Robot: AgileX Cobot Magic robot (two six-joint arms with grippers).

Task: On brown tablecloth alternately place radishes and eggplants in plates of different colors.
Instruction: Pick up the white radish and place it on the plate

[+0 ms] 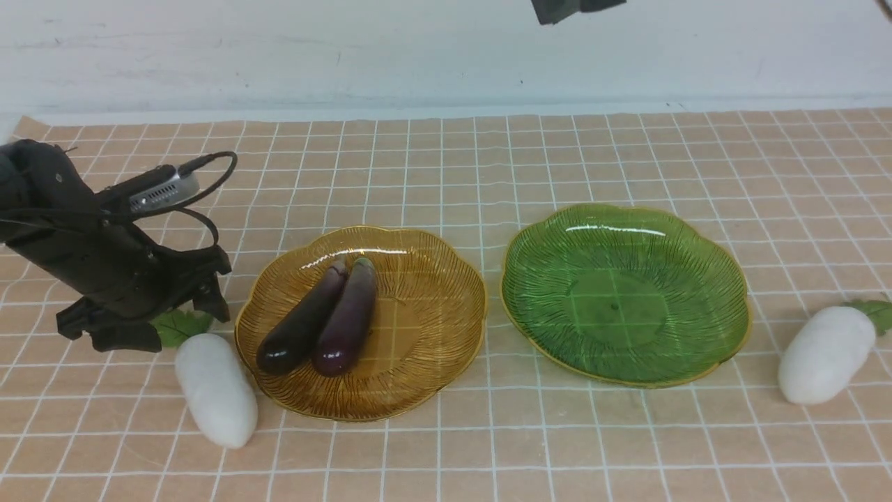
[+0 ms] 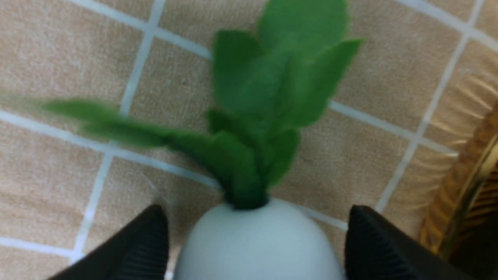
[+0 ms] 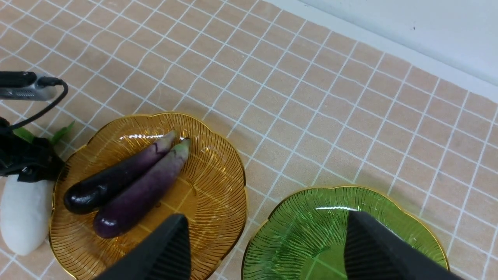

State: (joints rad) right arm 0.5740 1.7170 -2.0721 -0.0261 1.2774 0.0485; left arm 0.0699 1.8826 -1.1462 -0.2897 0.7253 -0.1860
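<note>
On the brown tablecloth (image 1: pixel 446 160) lies one white radish (image 1: pixel 216 390) just left of the amber plate (image 1: pixel 425 300). My left gripper (image 1: pixel 171 321) is low over its leafy end. In the left wrist view its fingers (image 2: pixel 369 241) stand open on either side of the radish (image 2: pixel 256 245), with gaps showing. Two purple eggplants (image 1: pixel 303 324) (image 1: pixel 348 317) lie side by side in the amber plate. The green plate (image 1: pixel 627 293) holds nothing. A second radish (image 1: pixel 826 355) lies to its right. My right gripper (image 3: pixel 266 216) hangs open and empty high above both plates.
A white wall borders the cloth at the back. A dark piece of hardware (image 1: pixel 568 8) pokes in at the front view's top edge. The left arm's camera cable (image 1: pixel 209 174) loops above the gripper.
</note>
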